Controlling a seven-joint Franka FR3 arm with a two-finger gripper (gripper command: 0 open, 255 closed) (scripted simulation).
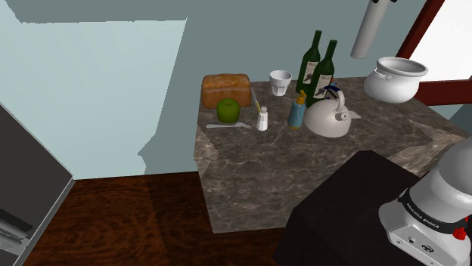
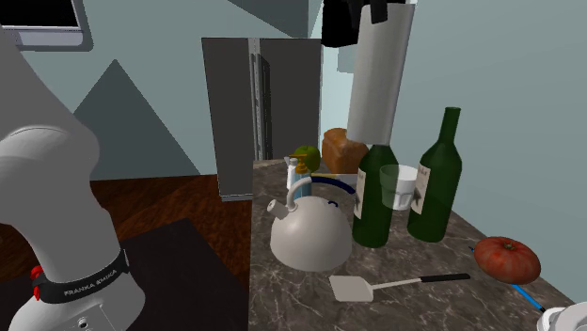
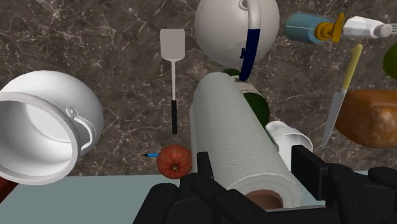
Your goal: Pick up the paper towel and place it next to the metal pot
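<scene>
My gripper (image 3: 253,167) is shut on the white paper towel roll (image 3: 242,143), one black finger on each side of it. The roll (image 2: 378,80) hangs upright in the air, well above the dark marble counter (image 2: 414,306) and over the two green wine bottles (image 2: 376,197). It also shows near the top of the shoulder view as a pale cylinder (image 1: 369,32). The pot (image 1: 395,78) is drawn white, with a wire handle, and stands on the counter's far corner at the shoulder view's right. From the wrist it lies off to one side of the roll, mouth open (image 3: 44,127).
A white kettle (image 1: 330,115) with a blue handle, a spray bottle (image 1: 298,110), a cup (image 1: 281,81), a bread loaf (image 1: 225,89), a green apple (image 1: 228,110) and a shaker (image 1: 262,119) crowd the counter. A spatula (image 3: 172,70), tomato (image 3: 174,160) and knife (image 3: 340,95) lie there too.
</scene>
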